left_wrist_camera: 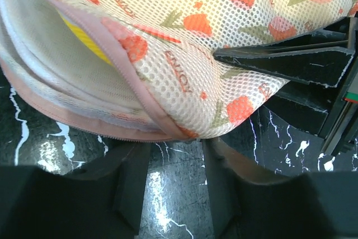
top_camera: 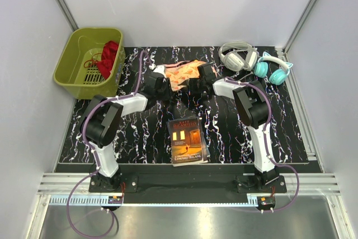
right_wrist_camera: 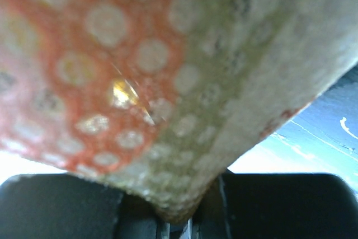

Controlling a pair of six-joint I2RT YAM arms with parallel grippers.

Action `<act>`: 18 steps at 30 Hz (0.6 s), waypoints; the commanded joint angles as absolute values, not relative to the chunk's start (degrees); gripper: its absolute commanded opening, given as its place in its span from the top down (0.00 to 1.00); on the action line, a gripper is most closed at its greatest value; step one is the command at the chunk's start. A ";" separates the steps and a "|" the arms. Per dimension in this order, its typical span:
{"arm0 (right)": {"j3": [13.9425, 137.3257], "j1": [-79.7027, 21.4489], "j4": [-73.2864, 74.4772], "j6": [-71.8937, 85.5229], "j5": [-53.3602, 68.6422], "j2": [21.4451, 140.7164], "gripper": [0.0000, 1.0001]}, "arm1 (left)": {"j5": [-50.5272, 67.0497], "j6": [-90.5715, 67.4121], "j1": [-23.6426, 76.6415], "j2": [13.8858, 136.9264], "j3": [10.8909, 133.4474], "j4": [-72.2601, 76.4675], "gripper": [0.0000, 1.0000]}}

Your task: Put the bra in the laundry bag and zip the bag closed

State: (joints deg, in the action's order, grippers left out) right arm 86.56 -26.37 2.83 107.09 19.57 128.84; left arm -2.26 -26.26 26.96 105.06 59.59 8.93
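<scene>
— Where's the bra?
— Tucked inside the laundry bag, just ahead of the left gripper, which is half open and empty. The right gripper is pinching the bag's fabric.
— Zip now?
— Probably: keep the pinch taut and catch the pull squarely.

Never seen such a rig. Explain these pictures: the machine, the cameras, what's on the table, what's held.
Two robot arms are bolted at the table's near edge. The wide picture looks down from above; the others come from a camera on each wrist. On it lie a book, white headphones, teal headphones and a laundry bag; a green basket with red cloth stands back left. The right gripper pinches the bag's mesh; the left gripper is open at its zip edge. A yellow bra shows inside.
</scene>
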 commanded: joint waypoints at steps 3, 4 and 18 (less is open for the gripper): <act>86.49 -27.33 5.19 109.25 19.16 125.95 0.86 | -2.20 -24.87 27.16 106.87 63.28 12.74 0.75; 86.48 -27.33 5.19 109.25 19.16 125.77 0.86 | -2.28 -24.96 27.16 106.87 63.37 12.92 0.80; 86.66 -26.81 5.10 100.65 17.05 125.95 1.00 | 5.88 -28.65 22.33 104.33 58.81 8.70 1.00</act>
State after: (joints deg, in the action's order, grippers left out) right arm 86.54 -26.46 2.90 105.19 18.83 128.75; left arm 2.39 -27.03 25.26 106.94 60.88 8.47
